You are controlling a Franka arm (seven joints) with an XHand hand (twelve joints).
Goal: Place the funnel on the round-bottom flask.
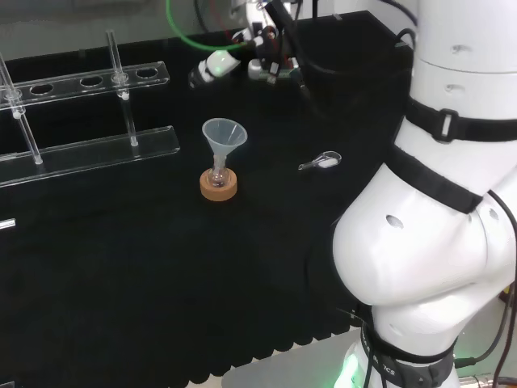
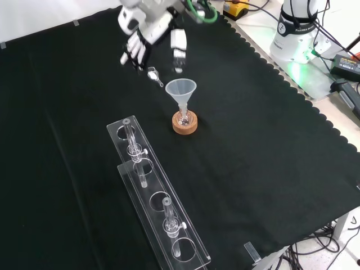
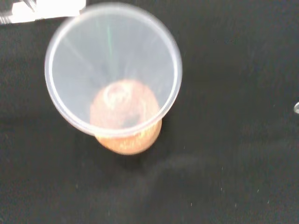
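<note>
Front view, left to right. Near-left: clear rack (image 2: pixel 152 197) running diagonally toward the near edge, a few glass tubes standing in it. Not involved.

Far-left of centre: the hand (image 2: pixel 147 35) is up off the cloth, fingers straight and spread, pointing down, nothing in it. Just below the fingers a small clear piece (image 2: pixel 154 75) lies on the cloth (can't tell what it is, maybe a stopper or scoop).

Centre: funnel (image 2: pixel 181 91) is upright with its stem down in the neck of the round-bottom flask (image 2: pixel 183 118), which sits in a cork ring (image 2: pixel 185 124). The hand and funnel are apart, with a clear gap between them. Wrist view looks straight down the funnel mouth and the cork shows through it, so the alignment looks decent. My read is that the placement is done and only the retreat is left.

Right: bare black cloth, then the arm's base (image 2: pixel 296 25) at the far-right corner.

Risks from here:
- The funnel is top-heavy on a tiny flask. Any brush from a finger during the retreat tips it out, or takes flask and ring with it.
- The flask only rests in the ring, so a nudge to the cloth could rock it.
- A low sweep could knock the small clear piece into the stand.
</note>
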